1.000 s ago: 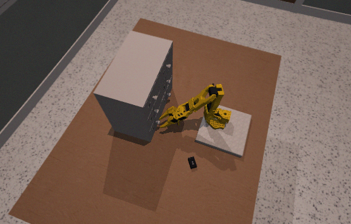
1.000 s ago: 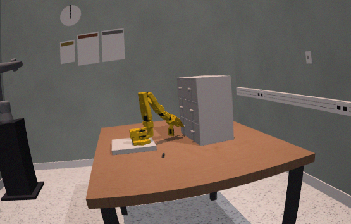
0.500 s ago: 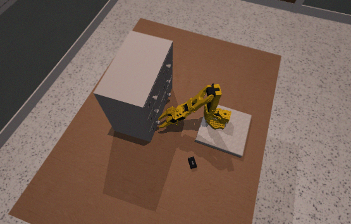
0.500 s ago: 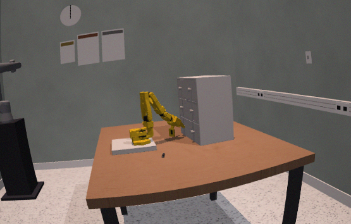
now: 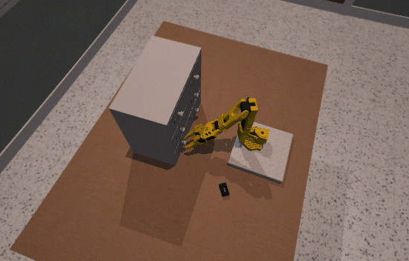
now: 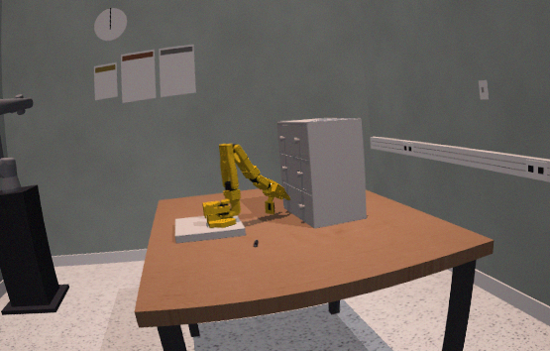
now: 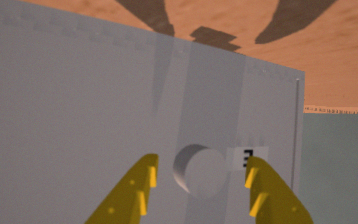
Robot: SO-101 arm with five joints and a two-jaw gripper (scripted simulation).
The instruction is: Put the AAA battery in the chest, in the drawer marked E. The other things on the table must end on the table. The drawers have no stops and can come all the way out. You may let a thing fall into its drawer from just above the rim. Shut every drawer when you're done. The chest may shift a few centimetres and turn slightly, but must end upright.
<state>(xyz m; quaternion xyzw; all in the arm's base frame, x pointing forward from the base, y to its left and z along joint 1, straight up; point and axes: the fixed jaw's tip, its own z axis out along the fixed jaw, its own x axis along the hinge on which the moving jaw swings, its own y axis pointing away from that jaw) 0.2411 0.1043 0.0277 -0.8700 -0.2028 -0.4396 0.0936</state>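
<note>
The grey chest [image 5: 161, 96] stands upright on the table, its knobbed front facing my arm, with all drawers shut. My gripper [image 5: 190, 141] is low at the chest's bottom row, at the near corner. In the wrist view the fingers stand partly open on either side of a round grey knob [image 7: 200, 172], with a gap on both sides. A small label with the letter E [image 7: 248, 157] sits right beside that knob. A small black object [image 5: 224, 189], the only loose thing on the table, lies apart in front of my base; it also shows in the exterior view [image 6: 256, 243].
My arm's base sits on a pale slab [image 5: 261, 152] right of the chest. The chest has several more knobs [image 5: 196, 77] up its front. A black pedestal with a grey arm [image 6: 13, 218] stands on the floor off the table.
</note>
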